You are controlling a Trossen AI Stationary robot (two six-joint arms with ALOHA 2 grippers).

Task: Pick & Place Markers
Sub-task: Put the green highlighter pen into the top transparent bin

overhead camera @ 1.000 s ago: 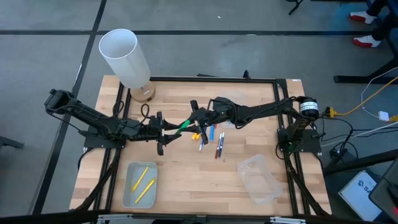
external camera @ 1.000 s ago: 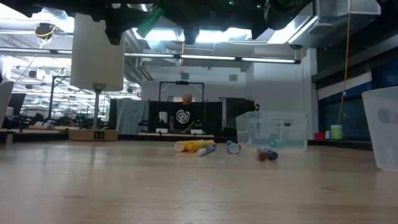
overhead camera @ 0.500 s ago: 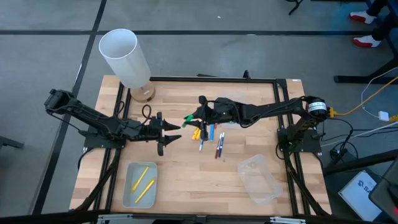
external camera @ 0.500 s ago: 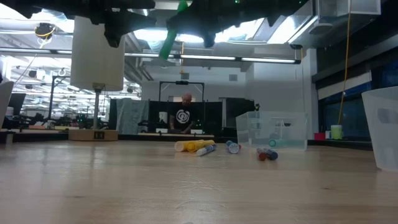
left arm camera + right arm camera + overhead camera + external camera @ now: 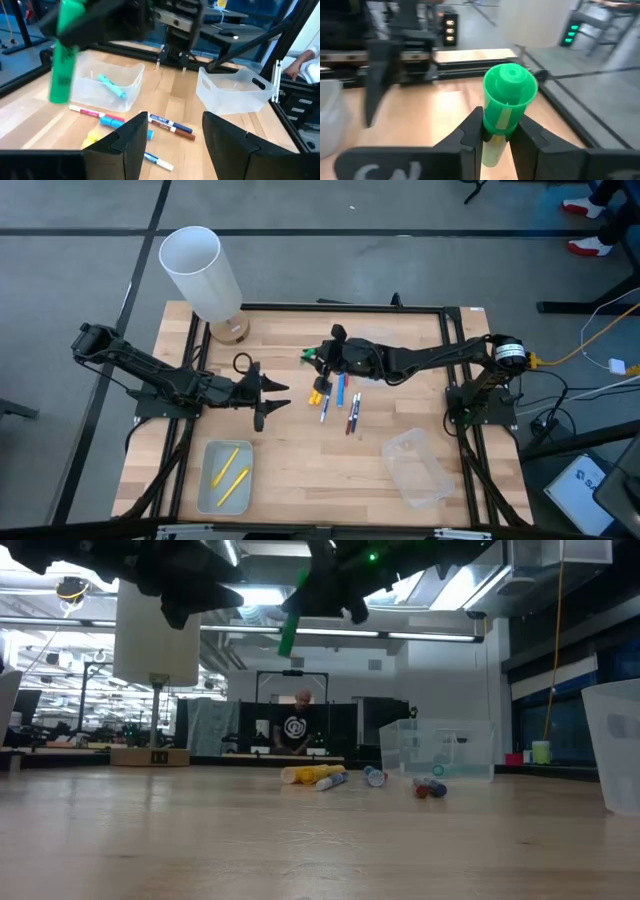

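near the front of the wooden surface [image 5: 300, 470] sits a clear tray [image 5: 224, 476] with two yellow markers [image 5: 231, 476] in it. the other clear tray [image 5: 417, 468] on the right side looks bare from above. farther back, a small pile of markers [image 5: 338, 398] lies flat in the middle of the surface: yellow, blue, red and dark ones.

the right hand [image 5: 322, 360] is shut tight on a green marker [image 5: 313, 358] and holds it up in the air above the pile. the left hand [image 5: 282, 394] is partly open with nothing in it, just left of the pile.

a second ago both hands met over the middle with the green marker between them. now the left hand has let go and the right hand has carried the marker back toward its own side.

at the far left corner stands a tall white tube [image 5: 201, 273] on a round wooden base. behind the surface is a big room with ceiling lights, and a person [image 5: 294, 730] is far back.
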